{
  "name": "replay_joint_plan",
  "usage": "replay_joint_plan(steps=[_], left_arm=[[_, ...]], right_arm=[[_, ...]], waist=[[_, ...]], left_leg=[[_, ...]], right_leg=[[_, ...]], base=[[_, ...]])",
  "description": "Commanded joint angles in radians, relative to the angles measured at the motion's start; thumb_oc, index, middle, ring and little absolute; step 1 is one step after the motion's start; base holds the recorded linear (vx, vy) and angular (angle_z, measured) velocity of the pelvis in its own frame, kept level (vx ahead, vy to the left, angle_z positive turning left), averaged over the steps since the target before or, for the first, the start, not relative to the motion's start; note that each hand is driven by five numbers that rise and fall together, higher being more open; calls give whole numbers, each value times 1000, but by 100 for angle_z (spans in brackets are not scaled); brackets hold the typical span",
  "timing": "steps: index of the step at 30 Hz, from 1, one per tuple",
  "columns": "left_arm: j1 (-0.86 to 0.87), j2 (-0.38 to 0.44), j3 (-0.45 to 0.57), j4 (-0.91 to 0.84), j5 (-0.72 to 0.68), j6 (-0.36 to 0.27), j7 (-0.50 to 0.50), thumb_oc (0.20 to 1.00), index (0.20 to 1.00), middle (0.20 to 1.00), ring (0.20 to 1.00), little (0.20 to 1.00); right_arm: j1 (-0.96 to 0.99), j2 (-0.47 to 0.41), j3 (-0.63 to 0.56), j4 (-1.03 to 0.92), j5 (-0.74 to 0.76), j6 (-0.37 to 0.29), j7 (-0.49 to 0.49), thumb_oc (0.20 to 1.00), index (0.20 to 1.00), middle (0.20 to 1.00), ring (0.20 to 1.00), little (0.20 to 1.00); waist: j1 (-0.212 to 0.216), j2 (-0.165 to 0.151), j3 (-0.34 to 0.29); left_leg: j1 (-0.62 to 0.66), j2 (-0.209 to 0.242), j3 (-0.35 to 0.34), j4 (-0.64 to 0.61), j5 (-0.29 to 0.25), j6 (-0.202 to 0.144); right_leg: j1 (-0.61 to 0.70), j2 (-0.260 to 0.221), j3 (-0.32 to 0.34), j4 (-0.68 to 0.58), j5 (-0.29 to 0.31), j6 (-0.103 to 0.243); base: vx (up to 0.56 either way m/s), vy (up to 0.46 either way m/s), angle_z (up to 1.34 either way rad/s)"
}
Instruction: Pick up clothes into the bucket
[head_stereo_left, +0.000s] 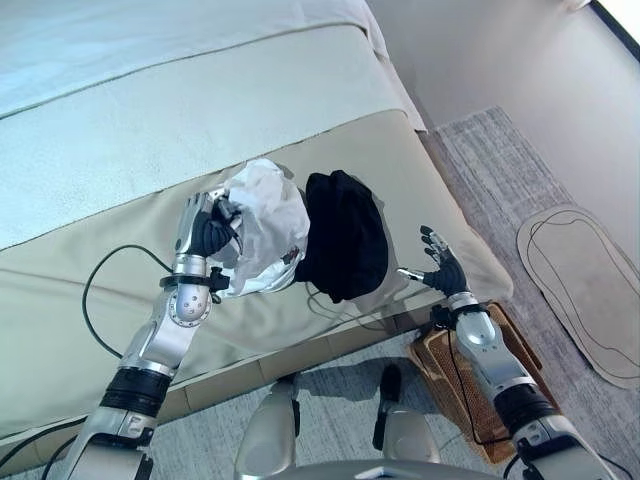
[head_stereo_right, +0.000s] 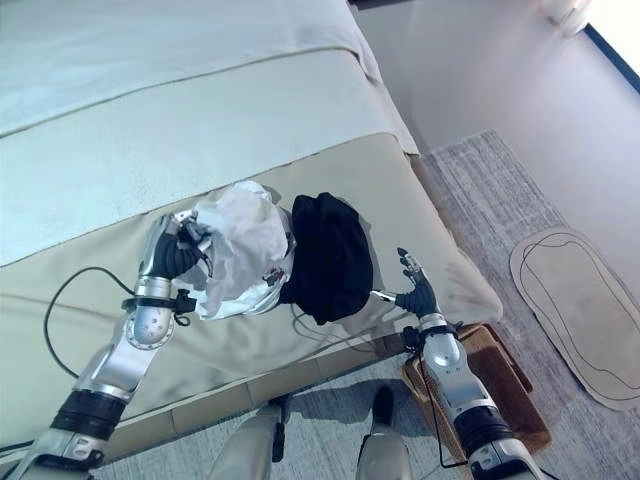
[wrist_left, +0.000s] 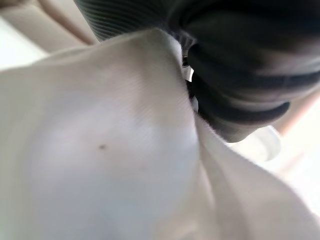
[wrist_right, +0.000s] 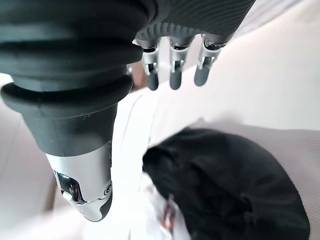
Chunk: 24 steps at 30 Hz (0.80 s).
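1. Left eye view: left hand (head_stereo_left: 205, 232) over the near part of the bed (head_stereo_left: 120, 150), fingers curled into a bunched white garment (head_stereo_left: 265, 225) and gripping it. Black garment (head_stereo_left: 345, 235) heaped on the bed just beside the white one, touching its right edge. Right hand (head_stereo_left: 440, 265) at the bed's near corner, close to the black garment but apart from it, fingers straight and spread, holding nothing. Brown woven basket (head_stereo_left: 500, 385) on the grey carpet (head_stereo_left: 490, 170) below the right forearm, against the foot of the bed. Pale oval mat (head_stereo_left: 585, 290) on the carpet further right.

2. Right eye view: same layout. White garment (head_stereo_right: 240, 250) bundled against the left hand (head_stereo_right: 175, 250), black garment (head_stereo_right: 330, 255) next to it, right hand (head_stereo_right: 415, 285) open near the bed's edge, basket (head_stereo_right: 520, 395) beneath that arm.

3. Left wrist view: white cloth (wrist_left: 110, 160) pressed right up against the dark ribbed cover, fingers hidden behind the fabric.

4. Right wrist view: fingers (wrist_right: 174, 75) extended straight and empty above the black garment (wrist_right: 235, 185), with a gap between. A bit of the white garment (wrist_right: 150, 200) just beside the black one.
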Motion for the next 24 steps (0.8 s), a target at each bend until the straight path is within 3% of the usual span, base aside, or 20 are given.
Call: replay_joint_plan(steps=[1, 5, 10, 14, 17, 24], left_arm=[[-49, -4, 23, -109, -152, -114, -55, 200, 200, 200, 200, 200], [-83, -3, 7, -179, -221, -119, -97, 200, 200, 200, 200, 200], [-163, -13, -66, -204, -431, -131, -221, 200, 200, 200, 200, 200], [-196, -37, -131, -200, -560, -120, -294, 200, 200, 200, 200, 200], [-194, -42, -179, -212, -604, -98, -349, 200, 200, 200, 200, 200], [-143, -35, -180, -237, -610, -79, -360, 200, 200, 200, 200, 200]], right_arm=[[-66, -16, 63, -22, -61, -21, 28, 1000, 1000, 1000, 1000, 1000], [-80, -21, 96, -89, -80, -20, 57, 1000, 1000, 1000, 1000, 1000], [-124, -41, 158, -210, -122, -31, 100, 1000, 1000, 1000, 1000, 1000], [-166, 2, 182, -248, -62, -34, 110, 1000, 1000, 1000, 1000, 1000], [-179, 85, 187, -252, 90, -22, 133, 1000, 1000, 1000, 1000, 1000], [-113, 165, 123, -282, 359, -17, 137, 1000, 1000, 1000, 1000, 1000]], waist=[[7, -8, -81], [10, -7, -105], [6, -1, -140], [8, 5, -160], [5, 12, -177], [-1, 18, -186]], left_leg=[[35, 11, 39, 10, -62, 7], [70, 18, 44, -7, -60, 5], [127, 30, 51, -39, -55, 1], [164, 36, 60, -46, -60, 2], [197, 39, 72, -59, -62, 2], [217, 40, 85, -65, -66, 5]], right_leg=[[-45, -5, -7, -12, 92, 5], [-13, 7, -11, -23, 86, 1], [30, 20, -16, -32, 75, -3], [59, 24, -14, -38, 71, -4], [80, 28, -9, -39, 64, -5], [90, 26, -9, -37, 62, -3]], base=[[40, -44, -1], [49, -44, -3], [62, -31, -2], [62, -14, -5], [53, 1, -9], [18, 2, -5]])
